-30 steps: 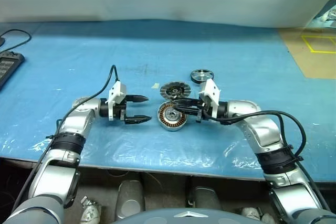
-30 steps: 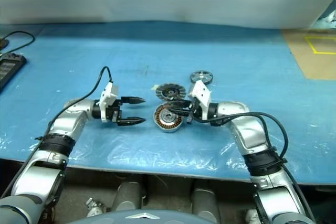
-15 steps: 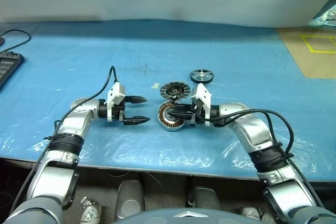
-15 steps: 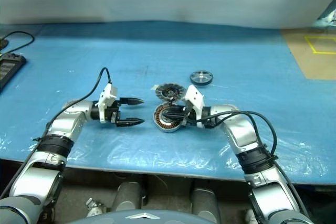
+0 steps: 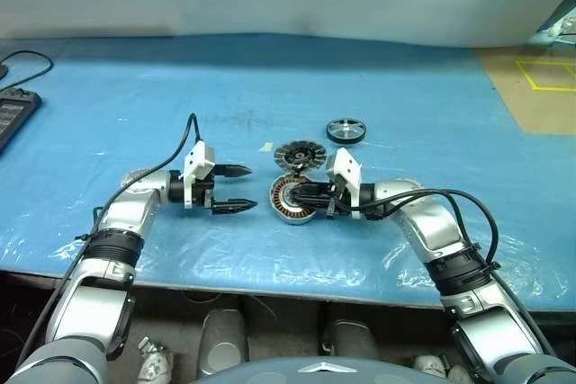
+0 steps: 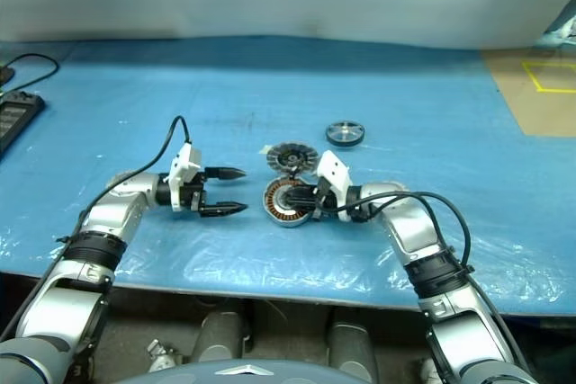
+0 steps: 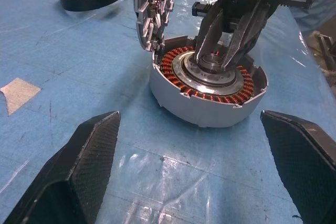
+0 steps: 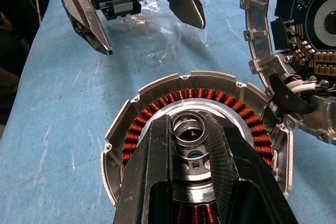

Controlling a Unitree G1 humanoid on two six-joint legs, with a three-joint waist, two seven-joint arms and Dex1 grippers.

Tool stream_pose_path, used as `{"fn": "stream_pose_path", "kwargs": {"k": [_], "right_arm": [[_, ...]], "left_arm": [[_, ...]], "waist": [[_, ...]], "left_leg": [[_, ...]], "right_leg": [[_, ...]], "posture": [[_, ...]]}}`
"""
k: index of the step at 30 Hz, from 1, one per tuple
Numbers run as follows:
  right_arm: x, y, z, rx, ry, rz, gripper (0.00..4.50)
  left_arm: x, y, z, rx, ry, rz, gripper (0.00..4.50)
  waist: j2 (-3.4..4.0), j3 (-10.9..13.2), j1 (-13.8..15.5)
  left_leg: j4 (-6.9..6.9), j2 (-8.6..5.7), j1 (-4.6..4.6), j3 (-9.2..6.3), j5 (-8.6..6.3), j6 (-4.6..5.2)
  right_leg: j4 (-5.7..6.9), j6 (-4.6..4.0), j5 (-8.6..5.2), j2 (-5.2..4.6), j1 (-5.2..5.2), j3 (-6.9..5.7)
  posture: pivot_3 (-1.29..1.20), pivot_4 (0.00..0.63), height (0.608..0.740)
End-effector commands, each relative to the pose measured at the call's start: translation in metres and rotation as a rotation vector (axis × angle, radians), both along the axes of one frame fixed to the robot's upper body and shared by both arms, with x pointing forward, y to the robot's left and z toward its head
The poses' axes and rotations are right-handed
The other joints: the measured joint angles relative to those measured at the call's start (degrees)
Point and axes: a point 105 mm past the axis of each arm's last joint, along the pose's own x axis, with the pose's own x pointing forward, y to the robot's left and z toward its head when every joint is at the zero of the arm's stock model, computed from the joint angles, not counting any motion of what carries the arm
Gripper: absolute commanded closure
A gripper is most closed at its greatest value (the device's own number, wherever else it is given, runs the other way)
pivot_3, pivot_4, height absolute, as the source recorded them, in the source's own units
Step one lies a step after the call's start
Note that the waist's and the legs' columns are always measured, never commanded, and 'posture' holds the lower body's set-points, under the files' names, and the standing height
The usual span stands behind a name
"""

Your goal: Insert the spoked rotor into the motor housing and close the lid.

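R gripper (image 5: 301, 193) now lower vs a sec ago, reaching further over motor housing (image 5: 290, 200); fingertips (image 8: 181, 129) sit at its central hub. R wrist + arm sit closer to the table.

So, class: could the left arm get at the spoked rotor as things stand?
Probably not directly: the motor housing, the propped-up lid and the right gripper lie between the open left gripper and the spoked rotor.

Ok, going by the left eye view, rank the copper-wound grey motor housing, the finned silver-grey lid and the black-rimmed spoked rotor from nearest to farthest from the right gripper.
1. Copper-wound grey motor housing: right gripper over its centre.
2. Finned silver-grey lid: just behind the housing.
3. Black-rimmed spoked rotor: farther back, to the right.
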Motion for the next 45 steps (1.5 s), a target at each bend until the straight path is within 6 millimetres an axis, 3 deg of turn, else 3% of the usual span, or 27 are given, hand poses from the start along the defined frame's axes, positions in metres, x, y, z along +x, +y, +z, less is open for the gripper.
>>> {"fn": "stream_pose_path", "kwargs": {"k": [1, 8, 13, 25, 28, 33, 45], "right_arm": [[-0.002, 0.000, 0.003, -0.005, -0.026, 0.020, 3.93], [-0.003, 0.000, 0.001, -0.014, -0.021, 0.025, 3.93], [0.000, 0.001, 0.002, -0.008, -0.052, 0.013, 2.26], [-0.003, 0.002, 0.008, 0.025, -0.044, 0.026, 2.26], [-0.003, 0.003, 0.010, 0.045, -0.037, 0.030, 2.86], [-0.003, 0.005, 0.013, 0.069, -0.027, 0.029, 4.46], [0.001, 0.006, 0.000, 0.041, 0.014, 0.015, 4.46]], "left_arm": [[0.002, 0.003, 0.008, 0.002, -0.046, 0.008, 0.00], [0.003, 0.002, 0.008, 0.003, -0.051, 0.010, 0.00], [0.003, 0.002, 0.007, 0.002, -0.046, 0.011, 0.00], [0.002, 0.002, 0.004, 0.004, -0.046, 0.016, 0.00], [0.002, 0.003, 0.003, 0.006, -0.043, 0.016, 0.00], [0.001, 0.003, 0.000, 0.008, -0.039, 0.016, 0.00], [-0.002, 0.001, -0.001, 0.016, -0.047, 0.018, 0.00]], "waist": [[0.00, 0.0, 0.0], [0.00, 0.0, 0.0], [0.00, 0.0, 0.0], [0.00, 0.0, 0.0], [0.00, 0.0, 0.0], [0.00, 0.0, 0.0], [0.00, 0.0, 0.0]], "left_leg": [[0.00, 0.00, 0.00, 0.00, 0.00, 0.00], [0.01, 0.00, 0.01, 0.00, 0.00, 0.00], [0.04, 0.00, 0.01, 0.00, 0.00, 0.00], [0.04, 0.00, 0.01, 0.00, 0.00, 0.01], [0.04, 0.01, 0.01, 0.00, 0.00, 0.01], [0.04, 0.00, 0.00, 0.00, 0.00, 0.01], [0.04, 0.00, 0.01, 0.00, 0.00, 0.01]], "right_leg": [[0.00, 0.00, 0.00, 0.00, 0.00, 0.00], [0.02, 0.00, 0.00, 0.00, 0.00, 0.00], [0.05, 0.00, 0.00, 0.00, 0.00, 0.00], [0.06, 0.00, 0.00, 0.00, 0.00, 0.00], [0.05, 0.00, 0.00, 0.00, 0.00, 0.00], [0.05, 0.00, 0.00, 0.00, 0.00, 0.00], [0.06, 0.00, 0.00, 0.00, 0.00, 0.00]], "posture": [[0.00, 0.150, 0.740], [0.00, 0.150, 0.740], [0.00, 0.150, 0.740], [0.00, 0.150, 0.740], [0.00, 0.150, 0.740], [0.00, 0.150, 0.740], [0.00, 0.150, 0.740]]}}
